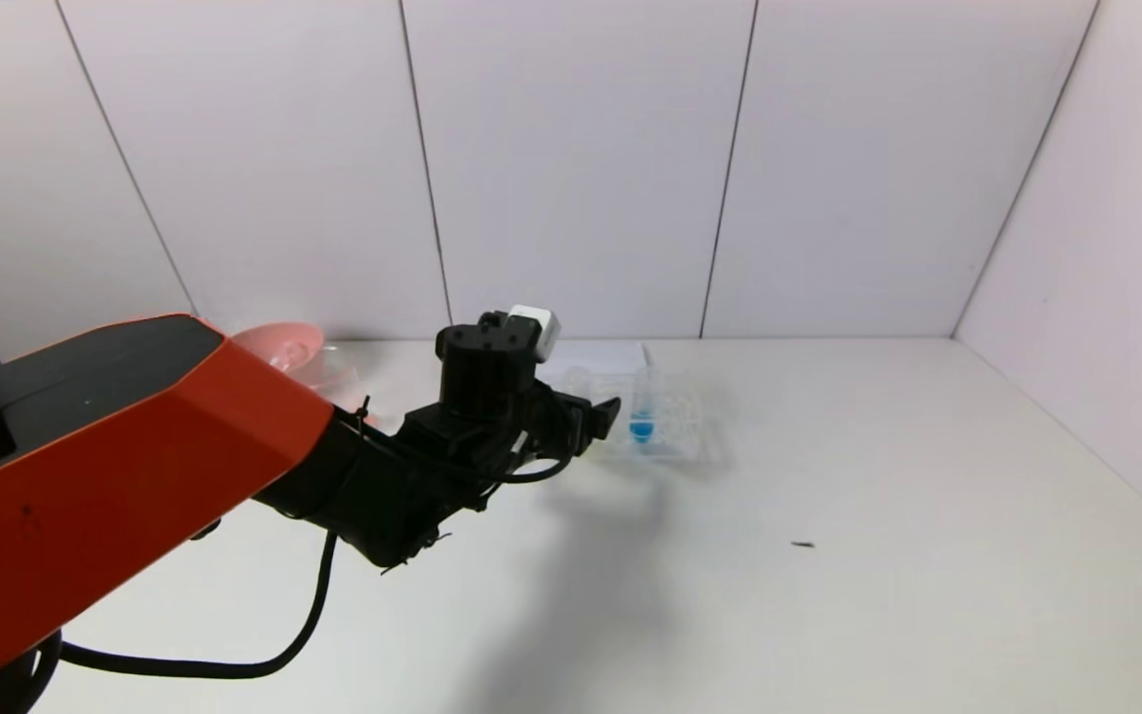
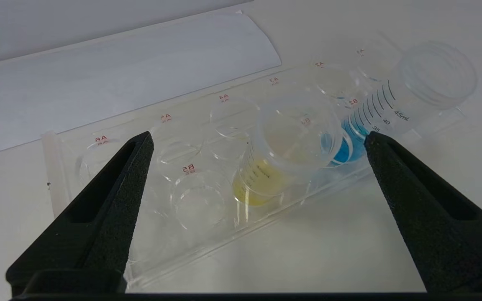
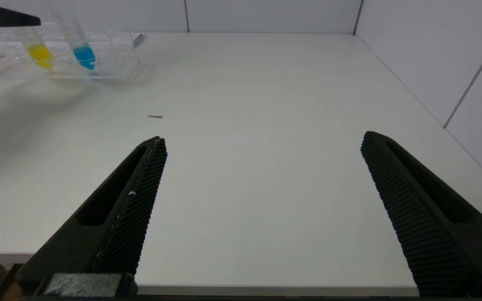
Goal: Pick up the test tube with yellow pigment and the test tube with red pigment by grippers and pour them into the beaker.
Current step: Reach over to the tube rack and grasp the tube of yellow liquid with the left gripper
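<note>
The test tube with yellow pigment [image 2: 266, 167] stands upright in a clear rack [image 2: 111, 251], next to a tube with blue liquid [image 2: 375, 113]. My left gripper [image 2: 260, 136] hovers open just above and in front of the yellow tube, with one finger on each side and nothing held. In the head view the left gripper [image 1: 586, 421] hides the yellow tube, and only the blue tube [image 1: 642, 409] shows. The right wrist view shows the yellow tube [image 3: 36, 49] far off. My right gripper [image 3: 262, 140] hangs open over the table's near edge. The test tube with red pigment is out of view. A faint clear shape by the pink bowl may be the beaker [image 1: 341, 365].
A pink bowl [image 1: 279, 347] sits at the back left, partly behind my left arm. A white sheet [image 2: 119, 75] lies behind the rack. A small dark speck [image 1: 803, 544] lies on the white table. Walls close off the back and right sides.
</note>
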